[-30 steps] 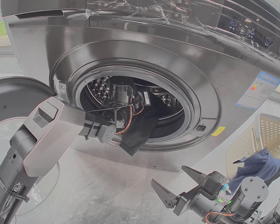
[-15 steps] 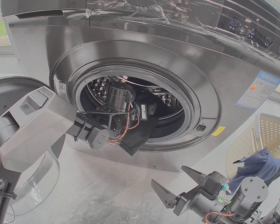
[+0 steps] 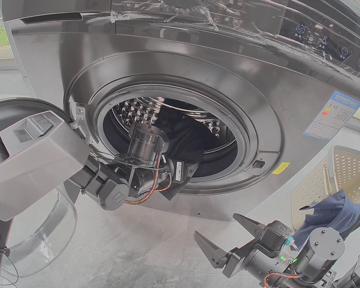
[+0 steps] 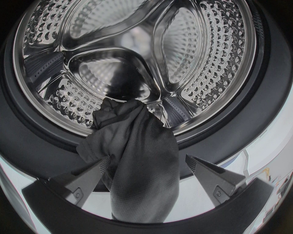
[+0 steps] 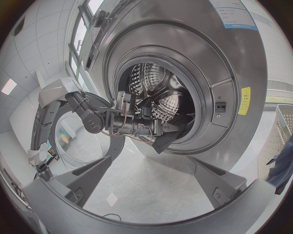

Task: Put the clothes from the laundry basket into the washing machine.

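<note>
Viewing the washing machine (image 3: pixel 228 77), I see my left pincer (image 4: pixel 146 157) wide open and empty, a dark garment (image 4: pixel 143 179) draped over its rim between the tips. Right pincer (image 3: pixel 216 225) gapes empty. Blue garment (image 3: pixel 332 215) hangs on the laundry basket (image 3: pixel 357 176); a blue label (image 3: pixel 333 116) and a yellow sticker (image 3: pixel 280 168) mark the front.

The dark garment's (image 4: pixel 143 182) lower end was hidden from you behind the left gripper's (image 4: pixel 146 157) housing. The frame edge cut off your laundry basket (image 5: pixel 283 122) and the blue cloth (image 5: pixel 282 172) draped on it.
</note>
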Tool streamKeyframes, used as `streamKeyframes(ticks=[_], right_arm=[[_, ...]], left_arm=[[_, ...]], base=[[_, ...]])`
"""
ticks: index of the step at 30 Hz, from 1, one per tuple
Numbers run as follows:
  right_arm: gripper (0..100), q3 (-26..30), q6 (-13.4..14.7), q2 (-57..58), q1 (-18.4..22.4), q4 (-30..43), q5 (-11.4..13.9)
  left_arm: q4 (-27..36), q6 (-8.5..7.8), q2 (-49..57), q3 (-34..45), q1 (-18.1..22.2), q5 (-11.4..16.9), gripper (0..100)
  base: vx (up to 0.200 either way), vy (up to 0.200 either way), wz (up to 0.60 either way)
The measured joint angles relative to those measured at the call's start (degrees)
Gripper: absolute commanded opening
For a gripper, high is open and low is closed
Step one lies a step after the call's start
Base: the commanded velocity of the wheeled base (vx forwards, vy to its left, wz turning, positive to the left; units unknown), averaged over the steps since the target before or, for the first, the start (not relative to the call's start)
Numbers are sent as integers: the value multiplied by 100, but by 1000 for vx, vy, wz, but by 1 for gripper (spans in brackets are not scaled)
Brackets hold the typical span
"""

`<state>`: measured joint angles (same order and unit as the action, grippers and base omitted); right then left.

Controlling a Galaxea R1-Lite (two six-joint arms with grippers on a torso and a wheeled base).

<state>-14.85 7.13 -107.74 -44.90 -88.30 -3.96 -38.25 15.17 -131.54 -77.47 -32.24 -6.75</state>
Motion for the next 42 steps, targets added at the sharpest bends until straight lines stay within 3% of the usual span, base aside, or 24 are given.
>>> streamKeyframes(ticks=[1,2,17,22,30,40,41,42], right_arm=[[100,0,-2,0,0,0,0],[100,0,-2,0,0,0,0],[100,-17,-2,-4,11,-2,2],[100,-33,-2,-4,13,0,0],[100,-37,0,-2,11,-2,0],[100,-28,-2,-4,15,0,0],[100,-28,-2,-2,15,0,0],[100,-28,-2,-2,17,0,0]], left_arm=[[-23,-4,-29,0,0,2,100],[-26,-4,-49,0,2,2,0],[-113,27,-595,-728,61,-13,0],[-184,194,-647,-1431,127,-60,0],[-479,300,-1141,-2603,333,-471,0],[-729,191,-1863,-3639,479,-728,0],[-725,191,-1891,-3658,479,-728,100],[-705,191,-1915,-3672,477,-728,100]], base=[[0,0,0],[0,0,0],[0,0,0],[0,0,0],[0,0,0],[0,0,0],[0,0,0],[0,0,0]])
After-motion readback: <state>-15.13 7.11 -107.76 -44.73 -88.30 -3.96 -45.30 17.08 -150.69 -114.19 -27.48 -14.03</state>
